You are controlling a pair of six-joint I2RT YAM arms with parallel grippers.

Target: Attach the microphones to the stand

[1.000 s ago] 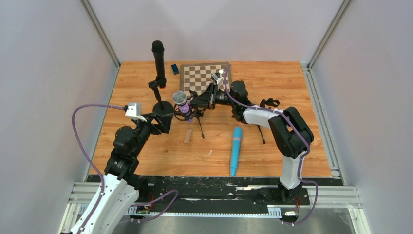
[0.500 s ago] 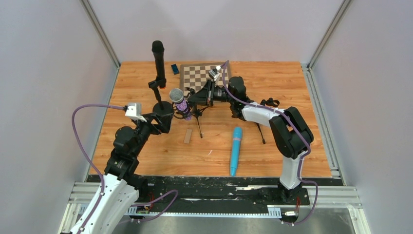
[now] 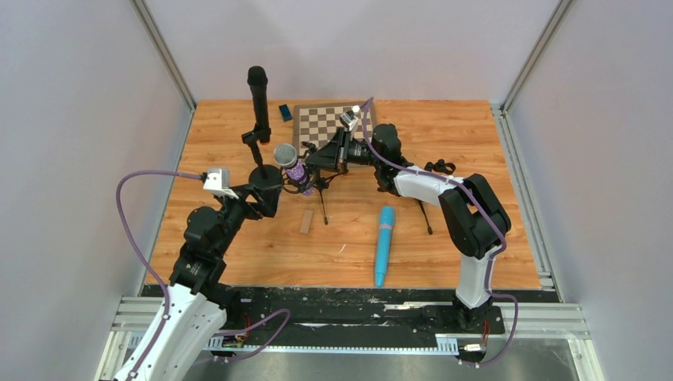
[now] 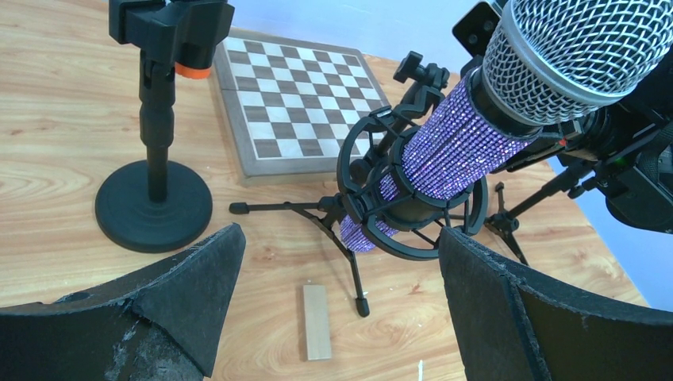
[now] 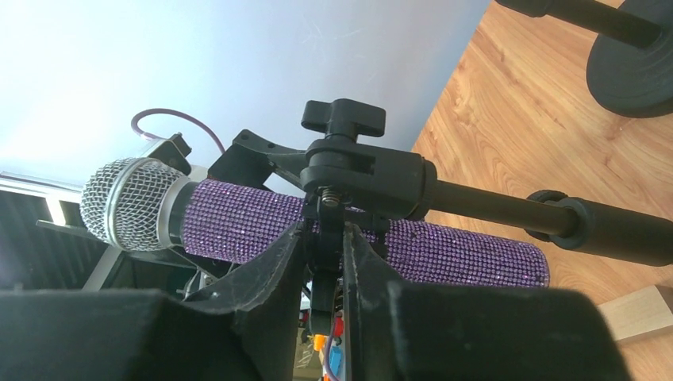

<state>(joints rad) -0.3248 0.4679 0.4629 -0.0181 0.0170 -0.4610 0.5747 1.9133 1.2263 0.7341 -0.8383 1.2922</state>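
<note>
The purple microphone [image 3: 291,165] [image 4: 460,151] [image 5: 246,222] with a silver grille lies tilted in the ring mount [image 4: 373,214] of a small tripod stand [image 3: 324,202]. My right gripper [image 3: 316,163] [image 5: 325,238] is shut on the mount's black bracket, under its knob [image 5: 343,119]. My left gripper [image 3: 268,194] [image 4: 340,238] hangs open just in front of the mount, touching nothing. The black microphone [image 3: 258,99], orange at its lower end [image 4: 193,70], stands upright in a round-base stand [image 3: 264,173] [image 4: 153,206]. The light blue microphone [image 3: 384,242] lies loose on the table.
A chessboard [image 3: 325,123] [image 4: 294,95] lies at the back behind the stands, a small blue object [image 3: 285,112] beside it. A small wooden block [image 3: 306,221] [image 4: 317,321] lies by the tripod's foot. Another thin tripod [image 3: 427,214] and a black clip [image 3: 439,167] sit under my right arm.
My right gripper has moved up slightly with the mount, the purple microphone's tilt barely changing. The left arm has stayed still.
</note>
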